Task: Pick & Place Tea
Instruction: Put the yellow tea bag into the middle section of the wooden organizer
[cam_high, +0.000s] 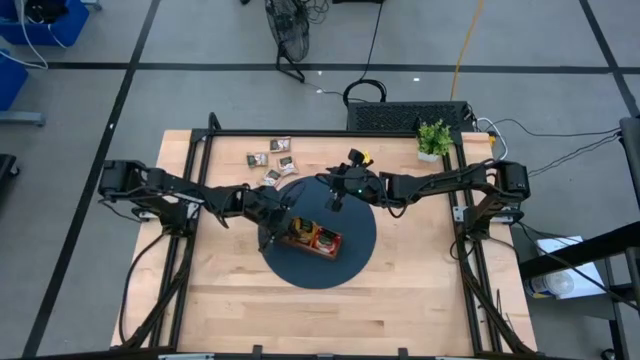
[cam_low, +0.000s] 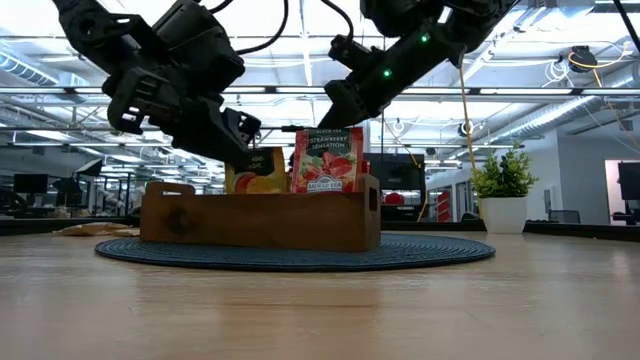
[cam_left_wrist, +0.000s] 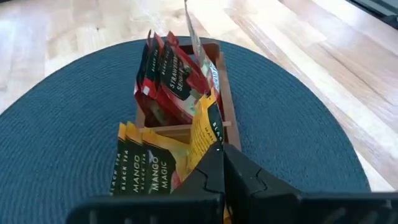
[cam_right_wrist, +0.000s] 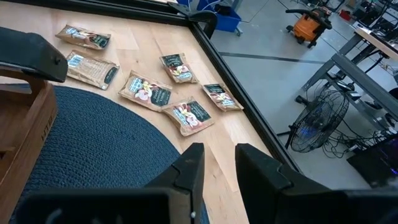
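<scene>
A long wooden tray (cam_high: 312, 238) stands on a round dark blue mat (cam_high: 345, 262). Red tea sachets (cam_left_wrist: 171, 81) stand upright in one compartment and orange ones (cam_left_wrist: 140, 165) in the one beside it. My left gripper (cam_left_wrist: 224, 163) is over the orange compartment, shut on one more orange sachet (cam_left_wrist: 208, 127). My right gripper (cam_right_wrist: 219, 163) hangs open and holds nothing above the mat's far edge, just beyond the tray (cam_right_wrist: 25, 124). Several light tan sachets (cam_right_wrist: 146, 90) lie flat on the table past the mat. My left gripper pinches the orange sachet by its near corner (cam_left_wrist: 215, 147) between its two shut fingers. It comes slanting down from the table's left. The sachet stands on edge and tilted, leaning toward the red sachets, with its lower part down in the tray beside the other orange ones.
A small green potted plant (cam_high: 433, 138) stands at the table's far right corner. The light tan sachets (cam_high: 272, 160) lie at the far left of the mat, near the table's black frame rail (cam_right_wrist: 230, 68). Bare wood lies between the mat and the table's near edge.
</scene>
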